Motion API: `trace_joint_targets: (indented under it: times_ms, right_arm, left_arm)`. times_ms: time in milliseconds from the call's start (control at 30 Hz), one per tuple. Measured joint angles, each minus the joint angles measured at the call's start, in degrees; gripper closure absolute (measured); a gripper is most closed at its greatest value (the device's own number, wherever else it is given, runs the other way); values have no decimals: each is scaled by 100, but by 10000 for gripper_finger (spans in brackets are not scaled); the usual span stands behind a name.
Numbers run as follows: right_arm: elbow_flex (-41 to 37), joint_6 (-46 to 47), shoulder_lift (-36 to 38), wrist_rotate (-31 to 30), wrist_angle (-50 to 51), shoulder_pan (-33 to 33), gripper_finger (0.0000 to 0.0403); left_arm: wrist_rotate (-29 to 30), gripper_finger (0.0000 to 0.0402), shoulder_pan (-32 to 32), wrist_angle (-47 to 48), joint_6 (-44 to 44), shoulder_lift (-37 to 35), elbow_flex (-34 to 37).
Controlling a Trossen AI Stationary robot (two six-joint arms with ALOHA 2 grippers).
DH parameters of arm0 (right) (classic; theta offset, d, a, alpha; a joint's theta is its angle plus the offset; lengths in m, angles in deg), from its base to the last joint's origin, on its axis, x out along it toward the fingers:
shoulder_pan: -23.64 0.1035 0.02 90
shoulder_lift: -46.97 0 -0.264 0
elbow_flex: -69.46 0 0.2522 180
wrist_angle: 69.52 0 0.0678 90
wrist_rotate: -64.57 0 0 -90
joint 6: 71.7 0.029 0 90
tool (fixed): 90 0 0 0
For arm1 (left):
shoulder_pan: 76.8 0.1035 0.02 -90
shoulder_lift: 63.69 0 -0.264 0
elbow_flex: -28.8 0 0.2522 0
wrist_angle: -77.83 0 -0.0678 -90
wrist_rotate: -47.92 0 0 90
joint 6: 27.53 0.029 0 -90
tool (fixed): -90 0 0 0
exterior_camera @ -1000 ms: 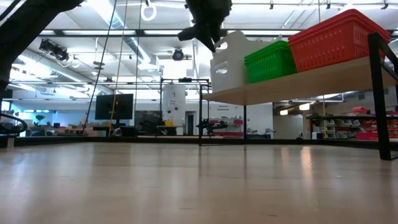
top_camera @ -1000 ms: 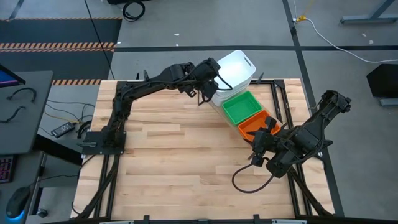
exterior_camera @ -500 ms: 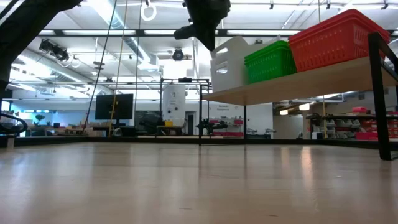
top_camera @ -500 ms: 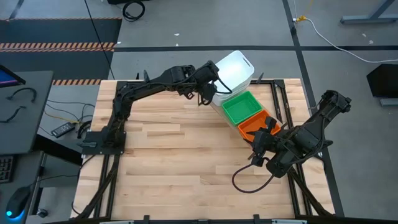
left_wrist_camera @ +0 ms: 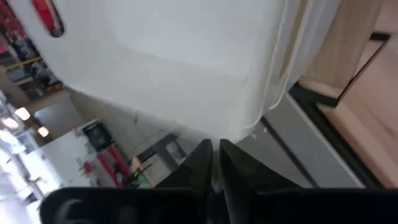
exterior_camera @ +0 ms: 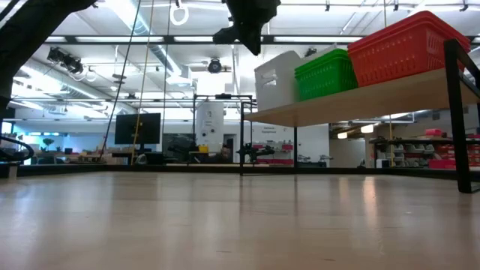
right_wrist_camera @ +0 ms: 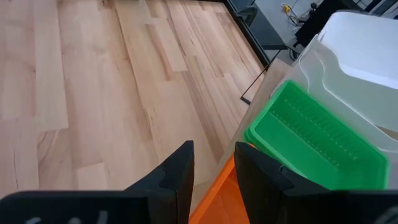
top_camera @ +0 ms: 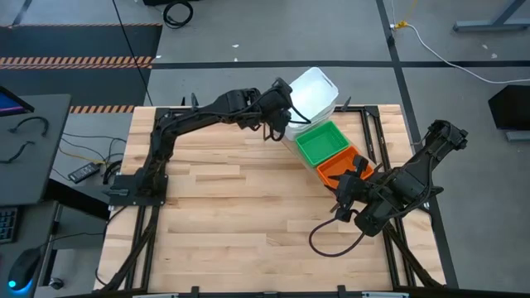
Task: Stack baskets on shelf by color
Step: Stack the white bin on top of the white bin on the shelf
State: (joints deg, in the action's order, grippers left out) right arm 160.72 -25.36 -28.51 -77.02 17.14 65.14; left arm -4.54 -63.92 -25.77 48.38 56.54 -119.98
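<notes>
Three stacks of baskets rest side by side on the slanted plywood shelf (exterior_camera: 375, 94): white (top_camera: 313, 93), green (top_camera: 323, 142) and orange (top_camera: 338, 168). They also show in the low view, white (exterior_camera: 276, 79), green (exterior_camera: 326, 73), orange (exterior_camera: 405, 49). My left gripper (top_camera: 277, 117) is shut, raised beside the white stack's left corner (left_wrist_camera: 249, 118). My right gripper (right_wrist_camera: 214, 165) is open and holds nothing, over the near end of the orange stack (right_wrist_camera: 214, 190). My left gripper's shut fingertips (left_wrist_camera: 208, 149) stand close under the white stack's rounded corner (left_wrist_camera: 252, 127), coming at it from the table's left. Whether they touch it I cannot tell.
The shelf's black metal frame (exterior_camera: 454, 112) stands at the table's far right. The plank tabletop (top_camera: 240, 207) lies bare in front of the shelf. Cables hang from both arms.
The white stack has turned a little on the shelf and sits more level. My left gripper has risen slightly beside it and is now shut.
</notes>
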Motion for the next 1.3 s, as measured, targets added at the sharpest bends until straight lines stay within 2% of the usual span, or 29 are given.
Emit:
trace_joint_targets:
  times_ms: [100,200,333,433,500,633,733,900,1133,1200,1300]
  right_arm:
    - [0,0,0,26,0,1,282]
    - [0,0,0,26,2,0,282]
    - [0,-1,1,19,24,0,282]
    - [0,-7,0,-143,70,0,282]
    - [0,-9,2,-304,121,0,282]
    - [0,-7,1,-685,225,-31,282]
    - [0,-5,1,-797,239,-106,282]
    - [0,2,2,-820,294,-294,282]
    - [0,46,0,-879,718,-573,282]
    - [0,56,2,-881,781,-610,282]
    - [-2,59,0,-904,821,-640,282]
  left_arm:
    - [256,357,-61,-5,-40,-59,0]
    - [242,358,-127,-22,-273,-157,0]
    - [-249,367,-182,-71,-798,-339,2]
    - [-492,372,-258,-234,-1609,-494,0]
    - [-909,374,-283,-276,-2466,-614,2]
    - [-2471,383,-180,-459,-4002,-886,9]
    - [-2857,393,-93,-759,-4717,-978,21]
    - [-3706,396,1,-1287,-5309,-947,53]
    - [-3835,398,46,-1830,-5751,-1027,787]
    - [-3819,398,43,-2115,-5817,-1257,1272]
    - [-3757,399,2,-3085,-5904,-1756,2300]
